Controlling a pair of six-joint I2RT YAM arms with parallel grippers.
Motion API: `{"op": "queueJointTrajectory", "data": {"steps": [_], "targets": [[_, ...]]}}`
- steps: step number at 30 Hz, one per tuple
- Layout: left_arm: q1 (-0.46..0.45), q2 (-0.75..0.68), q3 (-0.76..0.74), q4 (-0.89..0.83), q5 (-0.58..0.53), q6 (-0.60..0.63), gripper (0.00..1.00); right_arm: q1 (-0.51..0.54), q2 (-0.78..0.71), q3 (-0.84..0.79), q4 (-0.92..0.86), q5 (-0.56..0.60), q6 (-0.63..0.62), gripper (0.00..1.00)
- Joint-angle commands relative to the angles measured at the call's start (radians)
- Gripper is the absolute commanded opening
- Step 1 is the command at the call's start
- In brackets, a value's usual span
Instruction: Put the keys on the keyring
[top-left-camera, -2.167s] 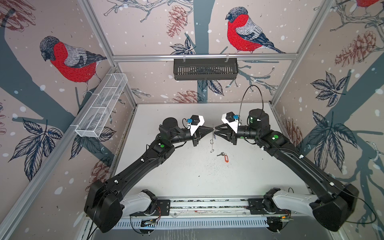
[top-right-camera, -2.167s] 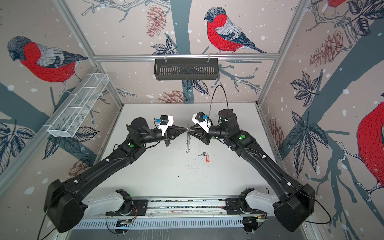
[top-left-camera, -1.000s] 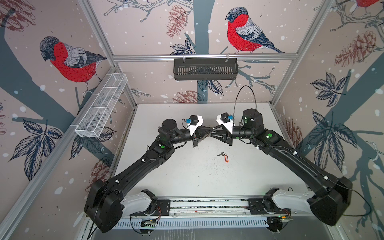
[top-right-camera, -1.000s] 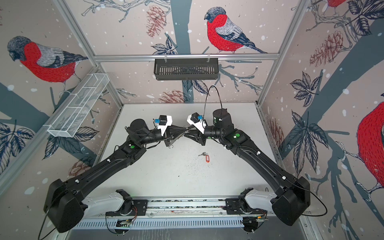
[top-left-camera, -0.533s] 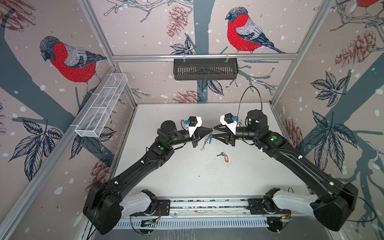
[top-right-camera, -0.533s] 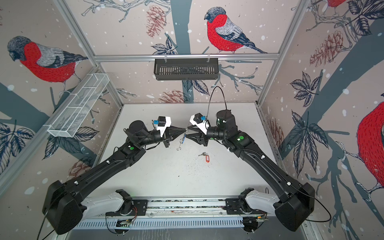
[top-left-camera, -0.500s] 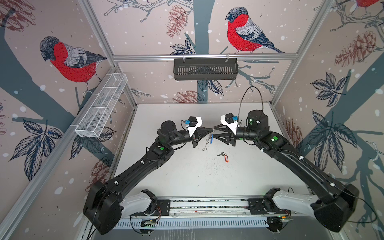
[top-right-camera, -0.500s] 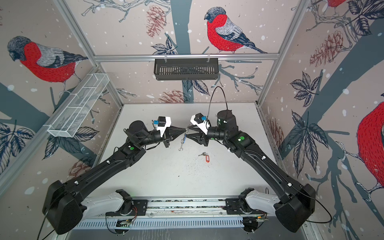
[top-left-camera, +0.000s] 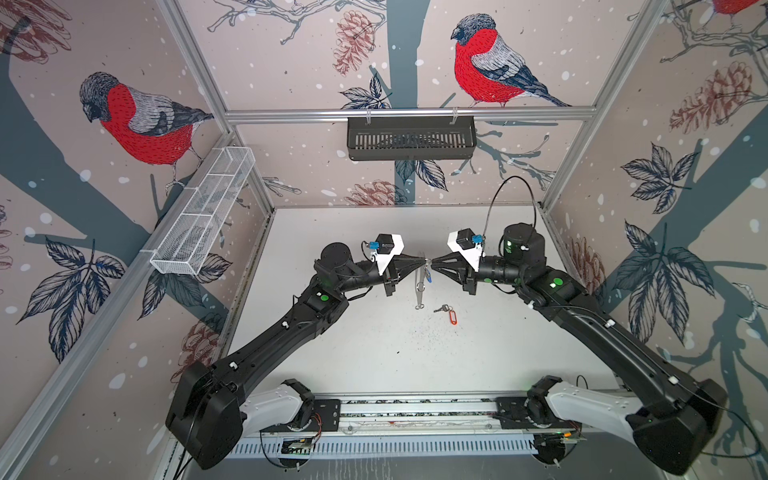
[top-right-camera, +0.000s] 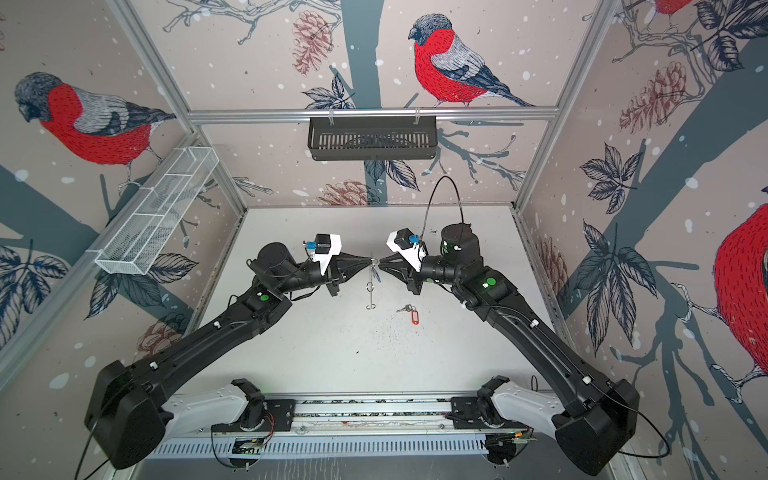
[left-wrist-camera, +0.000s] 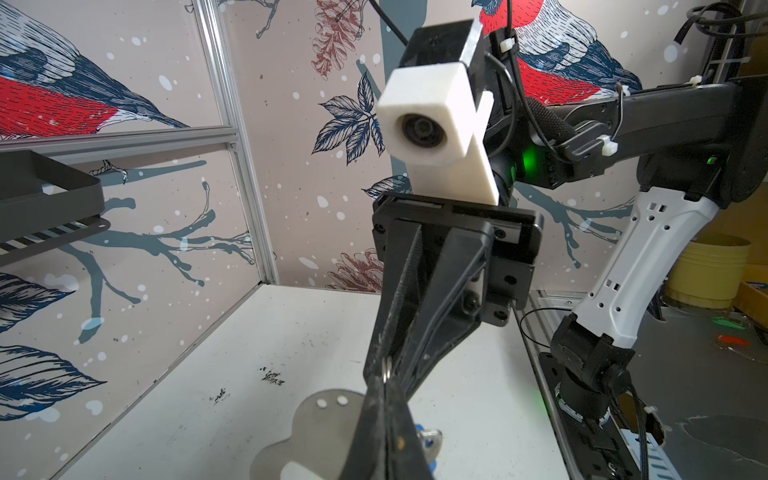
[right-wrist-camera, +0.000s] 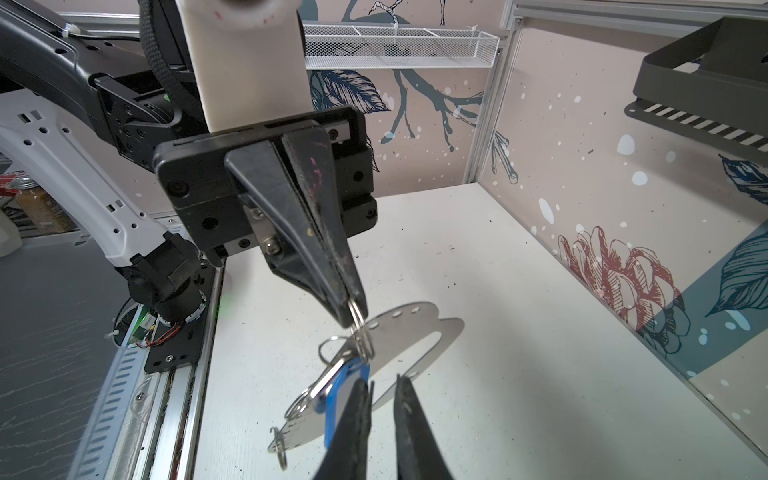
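I have the left gripper clamped fully shut on a small metal ring at the rim of the keyring. The flat grey plate hangs off its tips, clear of the table. In both top views the plate sits just below the middle of the frame, seen edge-on and hanging straight down between the two gripper tips.

The blue-tagged key dangles against the plate from rings just under the left gripper's tips. I cannot tell which hole they pass through.

My right gripper faces the left one almost tip to tip. In the right wrist view its fingers rise from the bottom centre of the frame with a narrow gap between them, and I see nothing held in that gap. The blue tag lies just beside one finger; I cannot tell whether they touch.

The red-tagged key lies flat on the table, below and to the right of the hanging plate in both top views, apart from both grippers.
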Motion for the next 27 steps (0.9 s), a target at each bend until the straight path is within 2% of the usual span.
{"op": "queueJointTrajectory", "data": {"steps": [1, 16, 27], "targets": [[-0.001, -0.003, 0.003, 0.040, 0.007, 0.000, 0.00, 0.000, 0.005, 0.004, 0.048, -0.034, 0.008, 0.16], [-0.001, 0.000, 0.002, 0.034, 0.020, 0.006, 0.00, 0.002, 0.017, 0.017, 0.070, -0.068, 0.011, 0.18], [0.000, -0.002, 0.000, 0.039, 0.020, 0.007, 0.00, 0.005, 0.034, 0.024, 0.069, -0.074, 0.008, 0.13]]}}
